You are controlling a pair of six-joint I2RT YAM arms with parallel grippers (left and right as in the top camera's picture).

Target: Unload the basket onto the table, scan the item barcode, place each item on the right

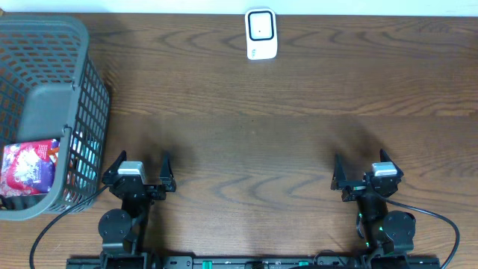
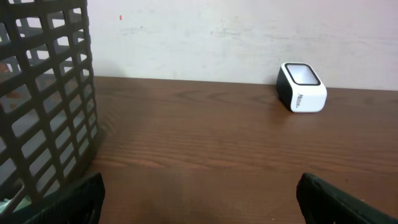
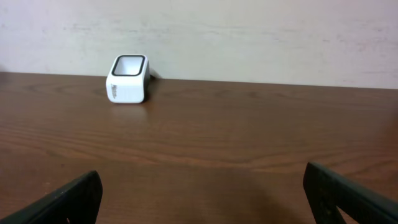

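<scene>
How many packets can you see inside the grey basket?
1: a purple and red packet lies at the end of the basket nearest the robot. A teal thing shows through the mesh wall beside it, so more may be hidden.

Place: probably a staged shop checkout.
Evidence: a barcode scanner [image 1: 261,33] and mesh basket [image 1: 91,104] are seen on a wooden table [image 1: 246,134].

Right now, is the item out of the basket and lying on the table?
No, the purple packet lies inside the grey mesh basket at the left side of the table.
</scene>
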